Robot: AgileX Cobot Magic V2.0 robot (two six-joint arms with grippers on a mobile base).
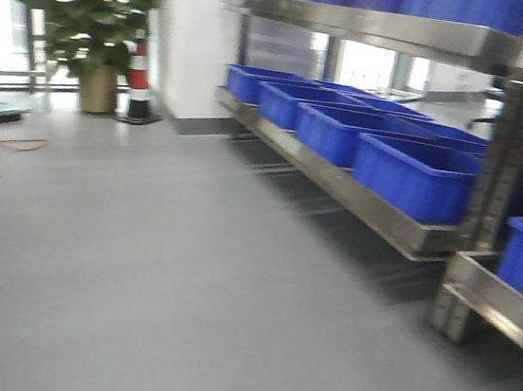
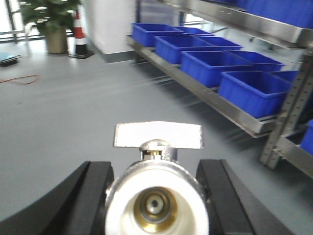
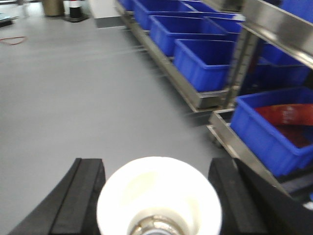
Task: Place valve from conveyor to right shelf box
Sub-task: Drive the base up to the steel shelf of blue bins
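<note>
Valve clamped in the left end effector, another valve in the right end effector; pickup done, blue shelf boxes ahead, placing remains.

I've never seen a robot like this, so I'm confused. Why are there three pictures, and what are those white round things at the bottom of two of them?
It is a rolling robot with two arms, and it has three cameras. One camera looks ahead: it sees a grey floor, a plant, a striped cone and metal shelves with blue boxes. The other two cameras sit on the wrists. Each looks down its own black gripper. The left gripper holds a valve, a metal tap part with a white end. The right gripper holds another valve. One box near the right arm has something red inside.
</note>
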